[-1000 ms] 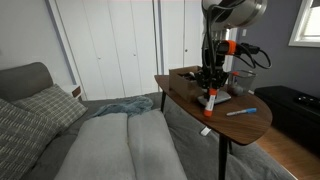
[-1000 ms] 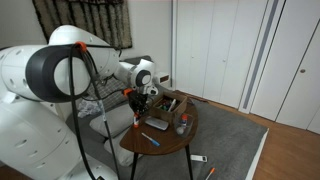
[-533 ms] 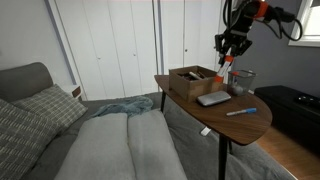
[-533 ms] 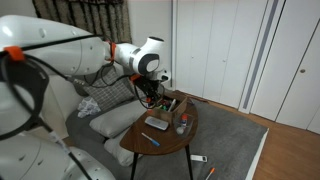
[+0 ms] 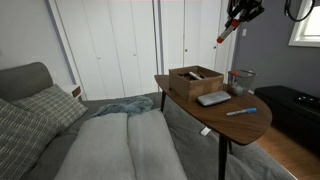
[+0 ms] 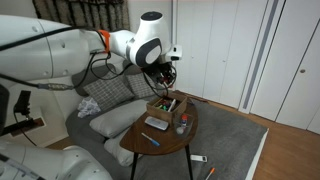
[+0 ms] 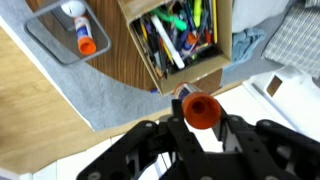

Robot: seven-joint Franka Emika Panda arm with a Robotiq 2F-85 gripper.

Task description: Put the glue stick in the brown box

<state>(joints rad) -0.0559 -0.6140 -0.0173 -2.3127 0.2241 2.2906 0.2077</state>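
Observation:
My gripper (image 7: 202, 125) is shut on the glue stick (image 7: 201, 110), whose red-orange cap faces the wrist camera. In an exterior view the gripper (image 5: 234, 18) hangs high above the round table, and the stick (image 5: 222, 37) points down and to the left. The brown box (image 5: 190, 84) stands on the far part of the table, well below the gripper. The wrist view shows the box (image 7: 195, 74) from above, full of pens and markers, just ahead of the stick. In an exterior view the gripper (image 6: 164, 72) is above the box (image 6: 167, 104).
A flat grey case (image 5: 213, 98) and a blue pen (image 5: 241, 111) lie on the wooden table (image 5: 250, 125). A clear tray (image 7: 50, 42) holds another glue stick with an orange cap (image 7: 82, 32). A sofa with cushions (image 5: 40, 105) stands beside the table.
The gripper has risen from table level to high above the box, carrying the glue stick with it.

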